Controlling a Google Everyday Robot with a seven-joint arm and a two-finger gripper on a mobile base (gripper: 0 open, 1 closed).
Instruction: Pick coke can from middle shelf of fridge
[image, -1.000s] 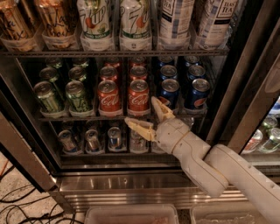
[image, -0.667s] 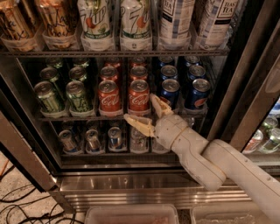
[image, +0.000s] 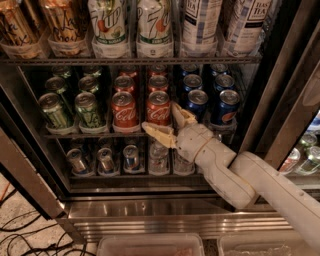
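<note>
The fridge (image: 150, 210) stands open with a steel frame and a dark interior. On the middle shelf (image: 95, 135) two rows of red coke cans stand in the middle; the front ones are the left can (image: 124, 109) and the right can (image: 158, 107). My gripper (image: 169, 125) is open just below and to the right of the front right coke can. One finger (image: 181, 115) stands beside the can's right side and the other finger (image: 158, 133) lies in front of its base. It holds nothing.
Green cans (image: 88, 109) stand left of the coke cans and blue Pepsi cans (image: 225, 106) right. Tall bottles (image: 155, 27) fill the rack above, small cans and clear bottles (image: 131, 157) the rack below. The door frame (image: 280, 100) stands at right. Cables (image: 20, 232) lie on the floor.
My gripper has moved up and slightly left, closer to the front right coke can, with its fingers still open. The front left Pepsi can has shifted slightly right; the other cans have not moved.
</note>
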